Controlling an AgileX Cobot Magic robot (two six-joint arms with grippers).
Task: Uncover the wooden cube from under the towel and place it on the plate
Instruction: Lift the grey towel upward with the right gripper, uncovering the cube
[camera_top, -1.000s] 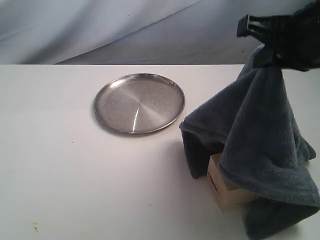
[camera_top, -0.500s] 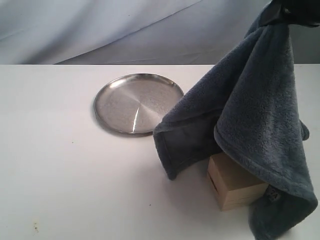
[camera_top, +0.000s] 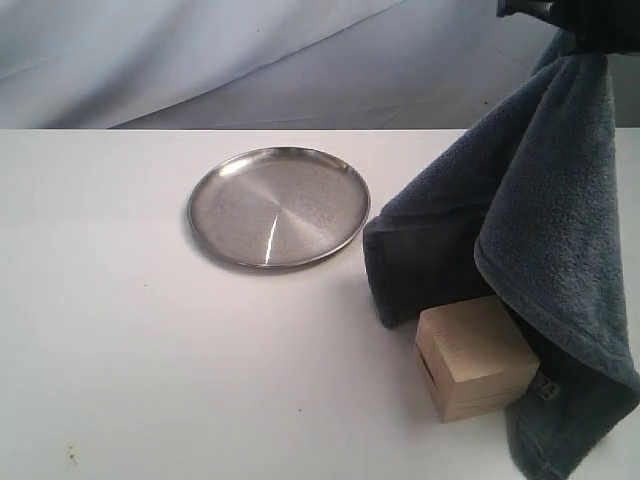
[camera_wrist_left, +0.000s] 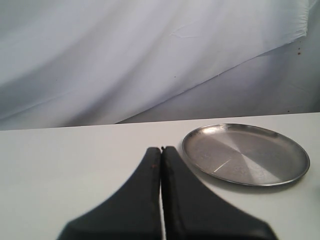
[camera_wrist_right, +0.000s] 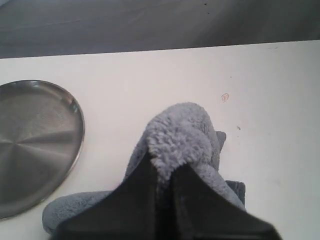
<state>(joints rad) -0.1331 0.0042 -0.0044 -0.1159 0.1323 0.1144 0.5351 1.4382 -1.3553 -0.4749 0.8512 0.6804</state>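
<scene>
The wooden cube sits uncovered on the worktop at the lower right of the exterior view. The towel hangs behind and beside it from the right jaws, which are clamped on its top fold. The left jaws are pressed together, empty. The plate lies left of centre.

Count across the three views: 1 plate, 1 cube, 1 towel, 1 bench, 1 pale sheet as backdrop. Small stuff: 1 label on the towel hem, 1 reddish mark on the bench. Fingers: 2 pairs, left fingers and right fingers, 2 black fingers per pair, 4 in all.
</scene>
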